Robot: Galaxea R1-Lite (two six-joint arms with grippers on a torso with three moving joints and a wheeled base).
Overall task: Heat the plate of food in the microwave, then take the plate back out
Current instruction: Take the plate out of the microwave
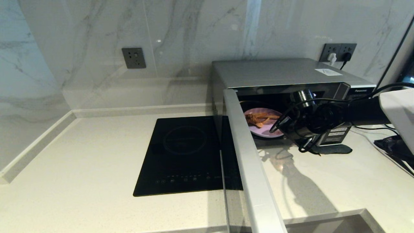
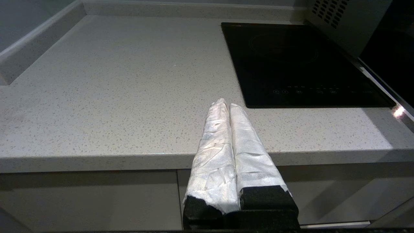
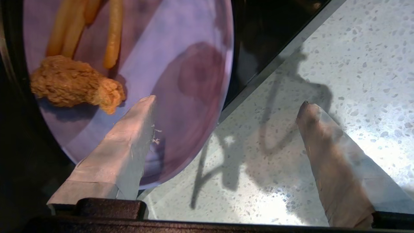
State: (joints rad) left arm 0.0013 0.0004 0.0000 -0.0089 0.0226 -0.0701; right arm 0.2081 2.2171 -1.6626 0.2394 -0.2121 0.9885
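Now we note the right gripper (image 3: 226, 106) at the microwave (image 1: 278, 76) mouth, door swung open, its jaws spread wide and holding nothing. One taped finger (image 3: 129, 139) lies over the near rim of the plate of food (image 3: 194, 48), which sits inside the cavity, while the other finger hangs outside above the speckled countertop (image 3: 355, 48); the fried piece (image 3: 74, 84) and fries (image 3: 113, 35) lie beyond the fingertip. We see the left gripper (image 2: 225, 103) parked at the counter's front edge beside the black hob (image 2: 291, 61), jaws pressed together, empty.
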